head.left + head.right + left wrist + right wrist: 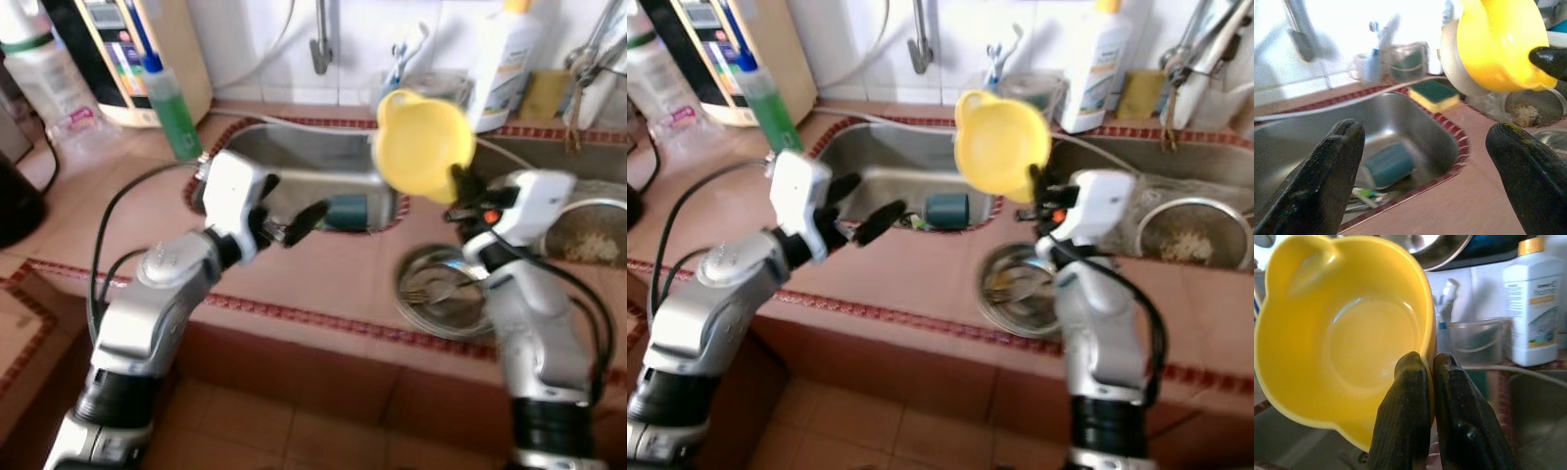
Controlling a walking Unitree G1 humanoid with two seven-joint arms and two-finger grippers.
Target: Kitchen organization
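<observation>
A terracotta tiled table (323,274) holds a steel sink (294,157), the landmark here. The right tool (1427,382) pinches the rim of a yellow bowl (421,142), fingers together on it, lifting it in the air above the sink's right edge. The left tool (862,211), fingers spread and empty, hovers at the sink's front left rim. Organizing looks barely under way (a teal cup (947,209) lies in the sink, a metal plate (446,289) with cutlery sits right of it). Open tabletop lies in front of the sink; bottles crowd behind.
</observation>
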